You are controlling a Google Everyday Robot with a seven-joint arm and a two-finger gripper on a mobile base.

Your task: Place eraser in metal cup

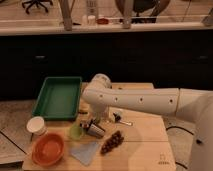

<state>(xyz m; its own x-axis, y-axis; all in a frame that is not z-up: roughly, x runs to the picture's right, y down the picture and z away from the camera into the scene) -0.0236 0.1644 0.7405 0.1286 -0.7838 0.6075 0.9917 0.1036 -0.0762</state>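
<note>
- The white arm [145,100] reaches in from the right, across the wooden table [145,150], and bends down at its left end.
- The gripper [96,121] hangs low at that end, right above the metal cup [94,130], and its jaws are spread wide.
- Whether they touch the cup, I can't tell.
- The metal cup sits near the table's middle, apparently tilted, just right of the green cup [75,131].
- A small dark item [118,118] lies just right of the gripper, and I can't say whether it's the eraser.
- A brown cluster [112,142] lies in front of the metal cup, with a blue-grey cloth [85,151] to its left.
- An orange bowl [48,149] sits at the front-left corner, with a white tub [36,125] behind it.
- A green tray [57,97] lies at the back left, hanging over the table's left edge.
</note>
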